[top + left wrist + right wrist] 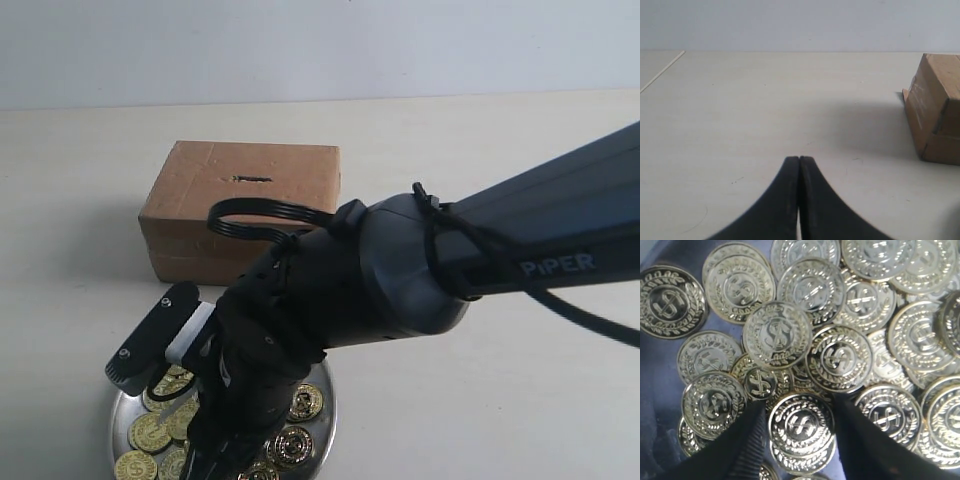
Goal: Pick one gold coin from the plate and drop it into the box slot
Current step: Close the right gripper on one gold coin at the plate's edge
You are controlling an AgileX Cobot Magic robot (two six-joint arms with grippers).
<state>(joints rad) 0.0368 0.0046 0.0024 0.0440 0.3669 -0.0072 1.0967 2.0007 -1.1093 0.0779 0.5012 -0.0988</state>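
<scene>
The brown cardboard box [240, 205] stands on the table, and its dark slot [247, 180] shows in the top face. In front of it lies the silver plate [326, 420] holding several gold coins [150, 432]. My right arm reaches down over the plate, and its body hides the fingertips in the exterior view. In the right wrist view my right gripper [799, 405] is open, with one coin [801, 424] lying flat between its fingers [740, 450], on top of another coin. My left gripper [799, 159] is shut on nothing, high over bare table, with the box [937, 115] off to one side.
Coins overlap in a dense pile [840, 315] across the plate, with a bare patch of plate floor [660, 385] at one side. A black cable loop [265, 215] on the right arm hangs in front of the box. The beige table [500, 400] extends around both.
</scene>
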